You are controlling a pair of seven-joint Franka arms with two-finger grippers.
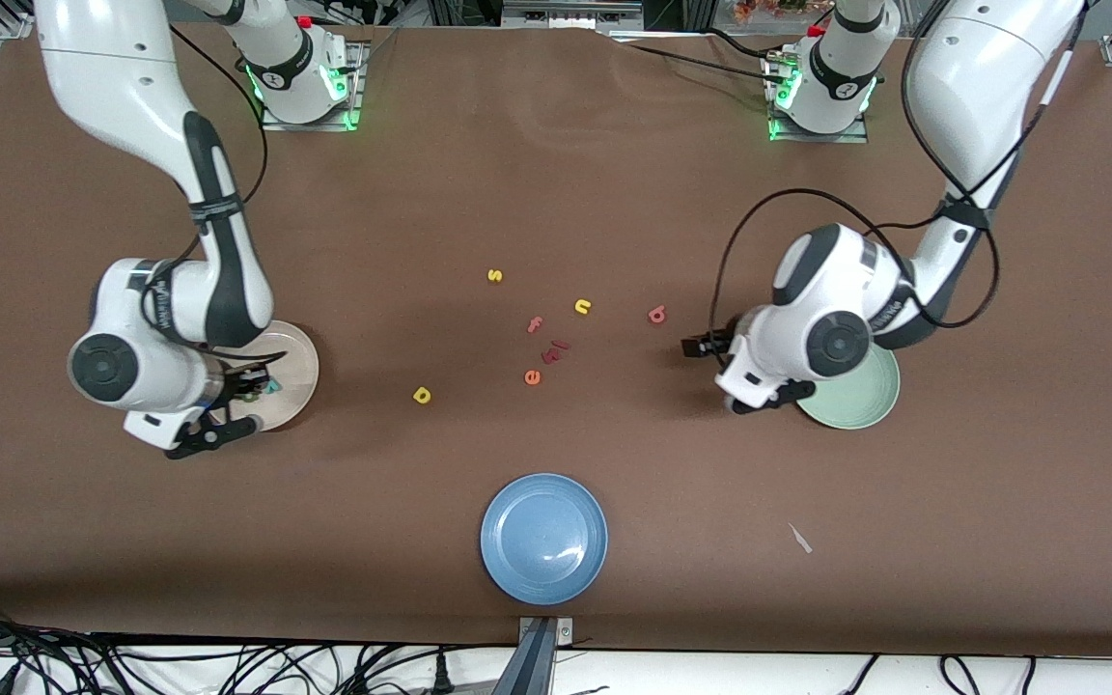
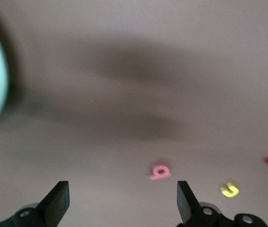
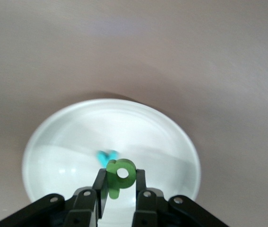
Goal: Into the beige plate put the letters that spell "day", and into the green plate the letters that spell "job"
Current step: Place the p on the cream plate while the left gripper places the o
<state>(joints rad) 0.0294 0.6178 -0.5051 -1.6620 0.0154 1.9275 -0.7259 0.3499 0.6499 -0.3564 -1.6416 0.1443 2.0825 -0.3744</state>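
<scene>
Green foam sits clamped in the right hand: the d stands upright between its narrowed fingers, over the beige plate at the middle left of the front frame. In the right wrist view the teal y lies in that plate, just past the fingertips.

The left hand hangs at the middle right of the front frame, over bare tabletop just beside the green plate. Its fingers stand wide with nothing between them. In the left wrist view the pinkish b lies on the cloth a little ahead of the fingertips, in the lower centre of that frame; in the front frame it sits near the centre, toward the left arm's end of the loose letters.

The yellow a lies alone on the tabletop, lower left of centre in the front frame. Around the centre lie a yellow s, a yellow n, a pink f and an orange e.

The tabletop is brown cloth. A blue plate sits at the lower centre. Cables trail along the bottom edge.
</scene>
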